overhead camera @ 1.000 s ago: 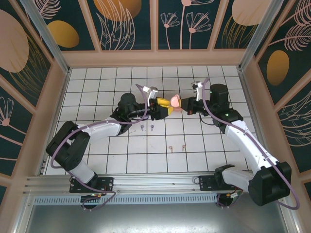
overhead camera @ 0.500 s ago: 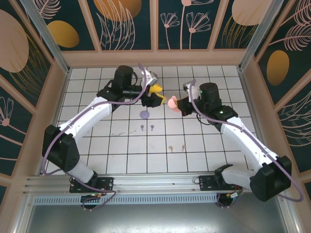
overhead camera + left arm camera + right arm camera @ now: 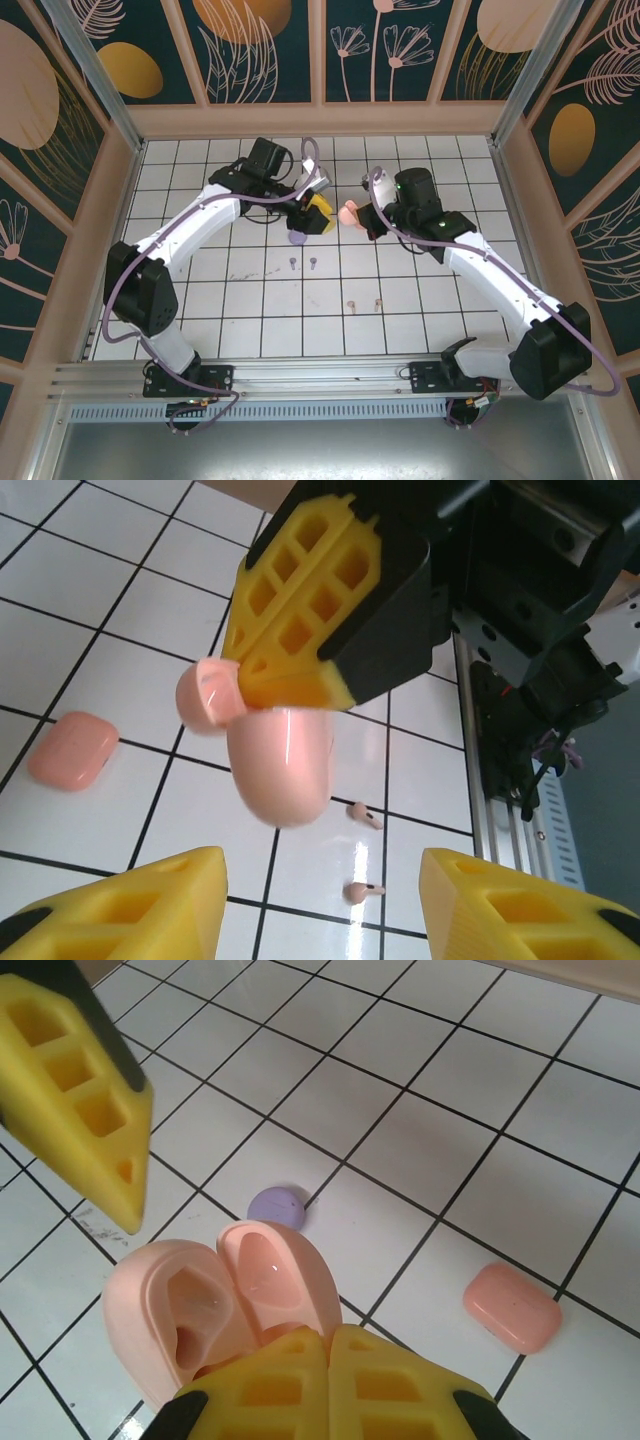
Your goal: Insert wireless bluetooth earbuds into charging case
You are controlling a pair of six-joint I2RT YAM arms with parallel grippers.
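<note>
My right gripper is shut on the hinge end of an open salmon-pink charging case, whose two hollows are bare. In the top view this case hangs above the tiles between my right gripper and my left gripper. My left gripper is open with nothing between its yellow fingers, just short of the held case. Two pink earbuds lie on the tiles below it. Two lilac earbuds and the pink pair lie nearer the arm bases.
A closed lilac case lies on the tile under the left gripper. A closed pink case lies flat further off. Wooden walls ring the white tiled floor.
The left gripper has drawn back leftward from the pink case and its jaws have narrowed a little. The right gripper has carried the open case slightly left. The lilac case has come into view.
</note>
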